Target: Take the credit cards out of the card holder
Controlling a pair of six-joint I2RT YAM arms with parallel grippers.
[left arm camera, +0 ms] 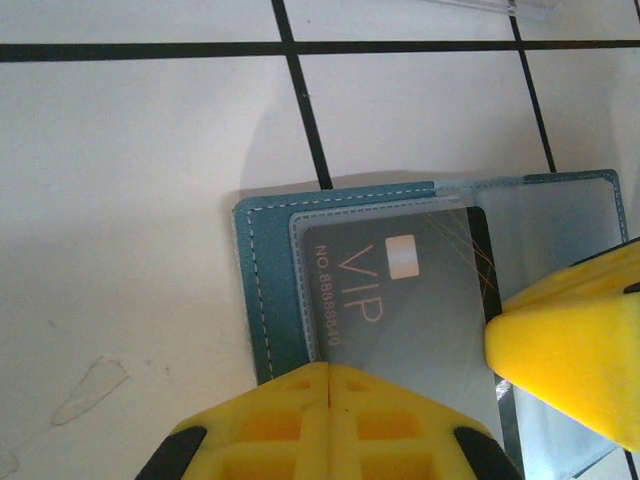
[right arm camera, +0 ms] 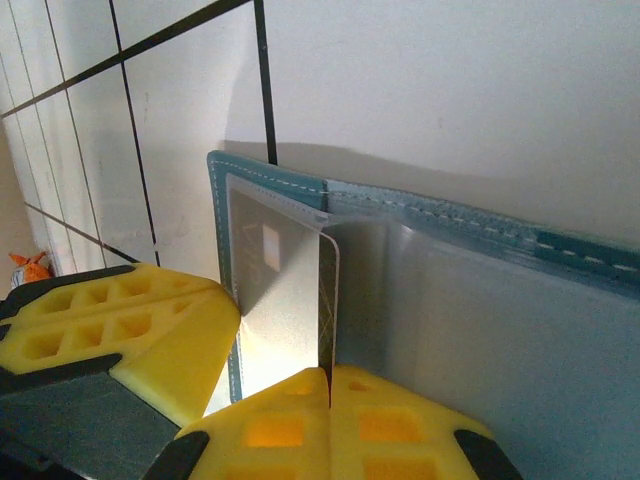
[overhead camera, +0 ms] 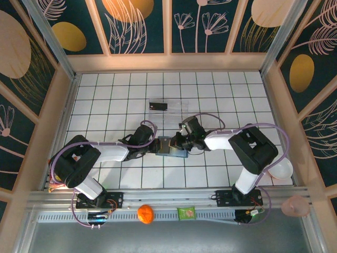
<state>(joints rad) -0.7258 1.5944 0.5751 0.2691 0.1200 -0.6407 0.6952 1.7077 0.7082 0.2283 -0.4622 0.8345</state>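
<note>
The teal card holder (overhead camera: 169,146) lies open on the white tiles between my two grippers. In the left wrist view its stitched teal edge (left arm camera: 262,300) frames a cloudy sleeve with a dark credit card (left arm camera: 400,300) marked VIP inside. My left gripper (left arm camera: 329,368) is shut, its tips at the holder's left edge. My right gripper (right arm camera: 329,372) is shut on the credit card's dark free edge (right arm camera: 327,300), which stands up out of the sleeve (overhead camera: 181,143). One right finger (left arm camera: 570,370) shows in the left wrist view, and the left fingers (right arm camera: 120,330) in the right wrist view.
A clear plastic tray (overhead camera: 176,113) with a black card (overhead camera: 158,106) on it sits just behind the holder. A white bowl (overhead camera: 281,169) stands at the right edge. An orange (overhead camera: 145,213), a green packet (overhead camera: 186,213) and a pink cup (overhead camera: 295,205) lie along the near rail.
</note>
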